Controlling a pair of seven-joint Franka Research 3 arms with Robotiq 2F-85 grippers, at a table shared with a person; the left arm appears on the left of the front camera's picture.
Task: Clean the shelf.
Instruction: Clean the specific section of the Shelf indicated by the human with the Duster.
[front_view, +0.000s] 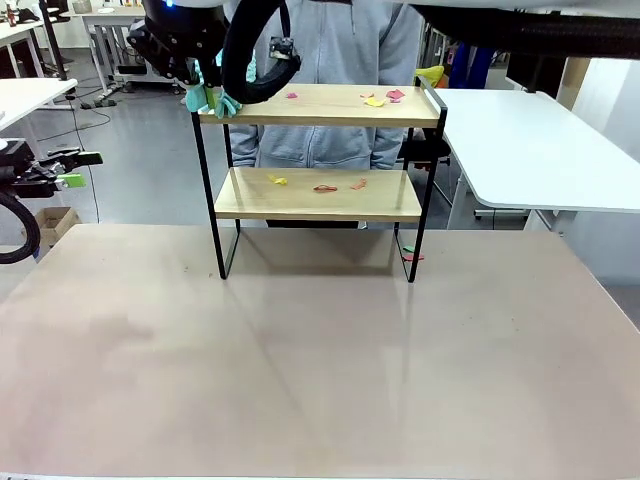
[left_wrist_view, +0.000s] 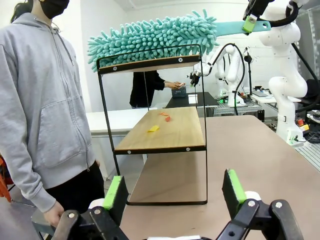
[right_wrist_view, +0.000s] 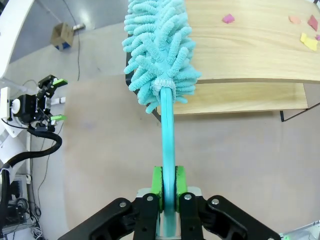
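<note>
From the front, the shelf (front_view: 320, 105) stands at the far edge of the counter (front_view: 300, 350), its black legs set just in from that edge. The whole near stretch of counter lies open in front of it. A person (front_view: 330, 40) stands close behind the shelf. Coloured paper scraps (front_view: 377, 100) lie on the top board toward its right end, and a few more sit on the lower board. The right end effector (front_view: 197, 75) hangs above the top board's left end, with a teal duster (front_view: 212, 100) poking out at that corner. The left end effector (front_view: 75, 170) is parked off the counter's left edge, well apart from the shelf.

Looking along the left arm, its pads stand wide apart with nothing between them, facing the shelf's side frame across open counter. The duster's fluffy head lies along the top board's end, over the side rail.

Looking down the right arm, its fingers (right_wrist_view: 180, 180) are clenched on the duster's handle. The head rests on the top board's left end and overhangs that end. The scraps lie farther along the board, apart from the duster.
</note>
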